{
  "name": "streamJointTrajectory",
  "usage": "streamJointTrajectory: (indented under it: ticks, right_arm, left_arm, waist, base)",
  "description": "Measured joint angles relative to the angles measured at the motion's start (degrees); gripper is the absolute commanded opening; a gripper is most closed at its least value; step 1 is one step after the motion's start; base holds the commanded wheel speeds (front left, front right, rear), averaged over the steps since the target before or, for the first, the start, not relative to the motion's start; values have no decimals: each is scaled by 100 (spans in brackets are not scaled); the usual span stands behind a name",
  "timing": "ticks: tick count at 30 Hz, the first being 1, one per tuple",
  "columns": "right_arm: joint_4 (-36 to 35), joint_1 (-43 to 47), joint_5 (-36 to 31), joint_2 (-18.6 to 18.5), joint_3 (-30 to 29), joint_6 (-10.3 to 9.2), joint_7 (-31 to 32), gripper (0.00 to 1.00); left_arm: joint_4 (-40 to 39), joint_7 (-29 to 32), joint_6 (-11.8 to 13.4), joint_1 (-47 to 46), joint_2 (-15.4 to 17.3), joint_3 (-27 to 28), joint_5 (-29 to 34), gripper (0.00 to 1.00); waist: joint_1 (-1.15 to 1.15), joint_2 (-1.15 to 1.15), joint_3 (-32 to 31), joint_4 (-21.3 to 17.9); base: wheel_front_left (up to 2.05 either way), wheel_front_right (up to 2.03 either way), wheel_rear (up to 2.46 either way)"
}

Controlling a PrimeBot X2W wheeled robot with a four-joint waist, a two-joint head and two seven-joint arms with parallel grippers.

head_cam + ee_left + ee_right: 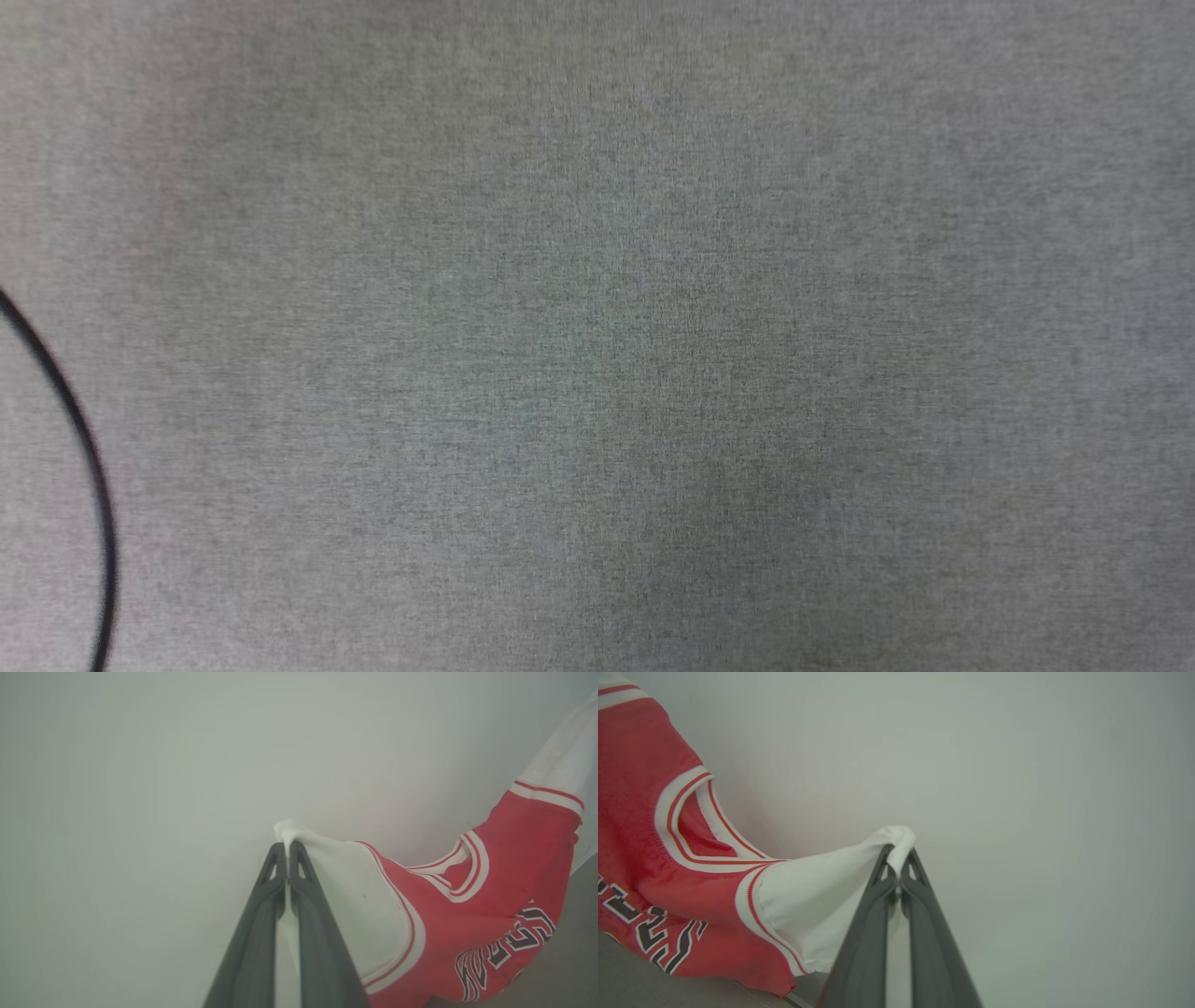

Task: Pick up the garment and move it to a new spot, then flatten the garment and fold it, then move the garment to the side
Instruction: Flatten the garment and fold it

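As both end effectors (286, 851) (900, 856) pinch its sleeves, the garment (467, 896) sags between.

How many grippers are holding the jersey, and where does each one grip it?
2. The left gripper is shut on one white sleeve of the jersey; the right gripper is shut on the other white sleeve.
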Motion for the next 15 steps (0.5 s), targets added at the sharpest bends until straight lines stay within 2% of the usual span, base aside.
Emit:
streamJointTrajectory:
  ticks: [9, 15]
  right_arm:
    - [124, 1493, 715, 100, 499, 0, -478, 0]
    - [-164, 2760, 1178, -40, 1036, 0, -644, 0]
  left_arm:
    - [-70, -487, -33, 1606, -46, -341, -287, 0]
    - [-517, -684, 199, 3105, 148, -558, -431, 0]
  waist:
    - [-1, 0, -567, 15]
    - [-1, 0, -1018, -11]
  base:
    - [0, 0, 0]
    - [0, 0, 0]
